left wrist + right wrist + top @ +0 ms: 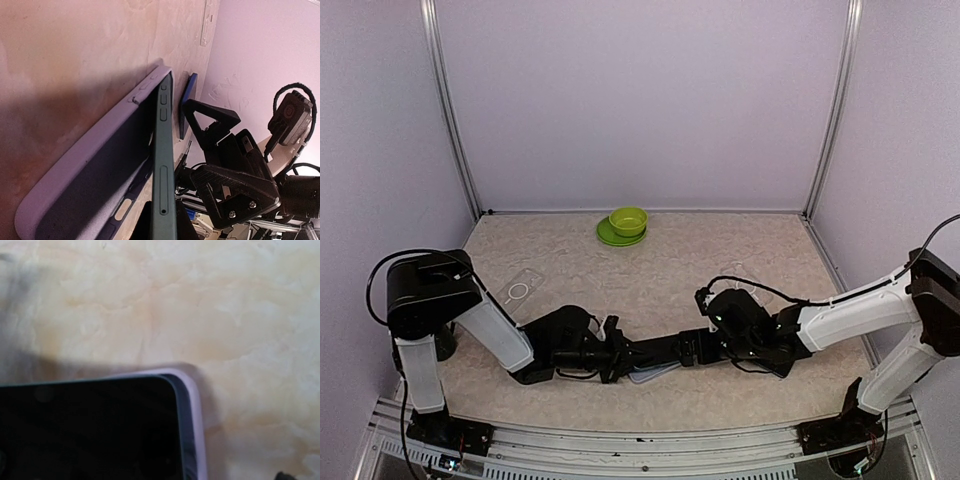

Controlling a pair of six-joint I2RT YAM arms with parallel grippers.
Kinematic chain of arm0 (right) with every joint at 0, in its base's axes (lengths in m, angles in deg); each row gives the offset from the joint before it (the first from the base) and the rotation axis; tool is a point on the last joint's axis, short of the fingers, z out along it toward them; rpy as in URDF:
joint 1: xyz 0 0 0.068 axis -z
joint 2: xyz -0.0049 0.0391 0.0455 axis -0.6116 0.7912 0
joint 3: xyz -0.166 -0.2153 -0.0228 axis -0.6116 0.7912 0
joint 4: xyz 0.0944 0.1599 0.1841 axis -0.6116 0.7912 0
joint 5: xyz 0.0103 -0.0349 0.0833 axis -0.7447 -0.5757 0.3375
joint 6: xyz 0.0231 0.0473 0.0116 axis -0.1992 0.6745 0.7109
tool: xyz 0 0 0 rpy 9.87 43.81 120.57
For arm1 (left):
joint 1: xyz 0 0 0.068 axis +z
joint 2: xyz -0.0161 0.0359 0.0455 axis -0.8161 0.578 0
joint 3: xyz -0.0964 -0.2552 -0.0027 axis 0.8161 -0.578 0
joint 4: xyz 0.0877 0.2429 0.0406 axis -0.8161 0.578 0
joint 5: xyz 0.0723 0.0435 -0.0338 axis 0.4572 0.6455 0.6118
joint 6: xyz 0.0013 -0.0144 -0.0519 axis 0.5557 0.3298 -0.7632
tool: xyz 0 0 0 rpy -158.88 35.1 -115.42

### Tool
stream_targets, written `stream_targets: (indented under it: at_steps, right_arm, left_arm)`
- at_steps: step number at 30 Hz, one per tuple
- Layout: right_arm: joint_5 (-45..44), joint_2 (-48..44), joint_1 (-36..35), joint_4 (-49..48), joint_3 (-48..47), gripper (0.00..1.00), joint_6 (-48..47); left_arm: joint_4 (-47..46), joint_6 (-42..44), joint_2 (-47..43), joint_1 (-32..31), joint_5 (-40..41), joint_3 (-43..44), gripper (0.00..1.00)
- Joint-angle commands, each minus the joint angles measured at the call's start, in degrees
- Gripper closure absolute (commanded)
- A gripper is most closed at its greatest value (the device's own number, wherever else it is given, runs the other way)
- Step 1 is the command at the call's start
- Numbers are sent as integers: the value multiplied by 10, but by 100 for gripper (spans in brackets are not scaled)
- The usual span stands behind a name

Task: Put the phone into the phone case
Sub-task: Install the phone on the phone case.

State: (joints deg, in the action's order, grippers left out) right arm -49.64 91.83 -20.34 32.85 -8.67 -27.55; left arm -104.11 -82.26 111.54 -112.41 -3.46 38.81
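Seen from the left wrist, the dark green phone (163, 165) leans in the lilac phone case (75, 165) with one long edge raised, a tilt the overhead view hides behind the arms. The left gripper (620, 356), at the case's left end, is closed and appears to pinch the phone, though its fingers barely show. The right gripper (688, 352), at the case's right end, gapes wide, and its own camera alone shows a phone corner nested inside the case's rim.

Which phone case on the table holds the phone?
The lilac case: the dark phone rests partly in it. The clear case farther left lies flat and empty.
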Motion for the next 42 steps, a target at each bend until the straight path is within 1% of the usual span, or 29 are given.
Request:
stream_targets:
  at_steps: [1, 6, 13, 27, 37, 42]
  right_arm:
    - [7, 17, 5, -15, -9, 1, 7]
    - [22, 33, 5, -34, -12, 1, -8]
    - [31, 58, 8, -37, -31, 0, -43]
    - [108, 83, 27, -80, -35, 0, -85]
    - [161, 88, 26, -96, -31, 0, -91]
    - [187, 87, 26, -114, -24, 1, -87]
  left_arm:
    - [-15, -33, 30, -13, -13, -19, 100]
    - [-20, -26, 42, -12, -20, -14, 100]
    - [-7, -15, 47, -12, -21, -13, 100]
    - [5, -2, 50, -11, -23, -12, 100]
    - [5, 1, 51, -7, -26, -11, 100]
    - [4, 5, 56, -6, -36, 3, 100]
